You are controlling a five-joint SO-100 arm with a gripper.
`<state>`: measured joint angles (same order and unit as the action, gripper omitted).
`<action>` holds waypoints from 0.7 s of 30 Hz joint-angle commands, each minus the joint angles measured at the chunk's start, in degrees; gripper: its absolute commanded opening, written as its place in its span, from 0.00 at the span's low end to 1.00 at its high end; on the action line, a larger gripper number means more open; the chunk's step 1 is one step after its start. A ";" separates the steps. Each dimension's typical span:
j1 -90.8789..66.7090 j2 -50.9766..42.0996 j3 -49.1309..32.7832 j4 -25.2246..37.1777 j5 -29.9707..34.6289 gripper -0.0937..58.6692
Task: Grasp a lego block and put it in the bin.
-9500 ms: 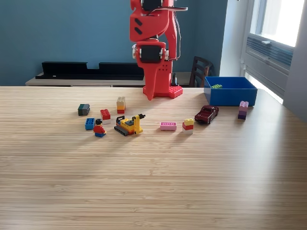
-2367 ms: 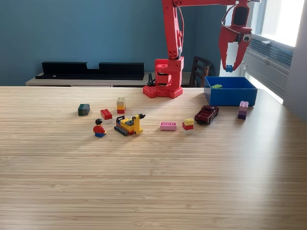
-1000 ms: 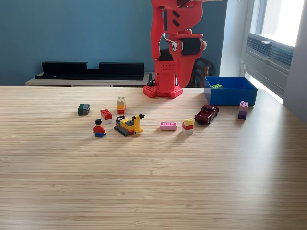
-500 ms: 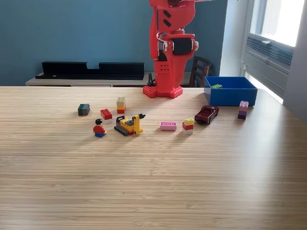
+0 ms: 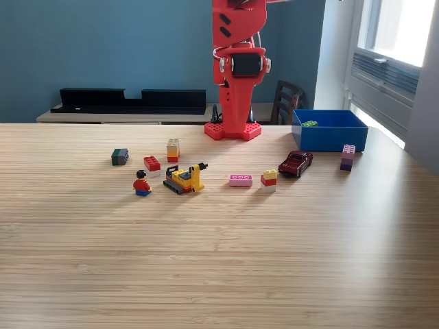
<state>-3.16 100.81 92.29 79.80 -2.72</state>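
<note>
The blue bin [image 5: 329,139] stands at the back on the exterior view's right, with a green lego block [image 5: 310,123] showing inside it. Loose lego blocks lie on the table: a dark green one [image 5: 119,156], a red one [image 5: 151,163], a tan, yellow and red stack [image 5: 173,150], a flat pink one [image 5: 240,180], a red and yellow one [image 5: 269,179] and a purple stack [image 5: 348,157]. My red arm is folded over its base, and the gripper [image 5: 235,116] hangs down in front of it, well left of the bin. Its jaws blend into the red base, and I see nothing in them.
A minifigure [image 5: 142,183], a yellow bulldozer [image 5: 184,178] and a dark red toy car [image 5: 295,163] also stand on the wooden table [image 5: 219,260]. The red studded robot base [image 5: 233,130] sits at the table's back edge. A dark chair [image 5: 287,101] is behind it.
The arm swung from above the bin, where it held a small blue block, back to the exterior view's left and folded over its base. The blue block no longer shows in the gripper.
</note>
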 commanded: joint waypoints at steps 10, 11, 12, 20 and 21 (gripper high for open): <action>-17.14 4.22 4.83 -1.67 -6.50 0.00; -18.54 4.22 5.71 -1.85 -7.12 0.01; -19.78 4.22 6.68 -2.11 -7.91 0.02; -23.55 4.13 11.78 -2.37 -14.68 0.24; -23.73 4.13 12.48 -2.37 -15.82 0.27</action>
<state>-26.19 100.99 104.50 77.87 -15.91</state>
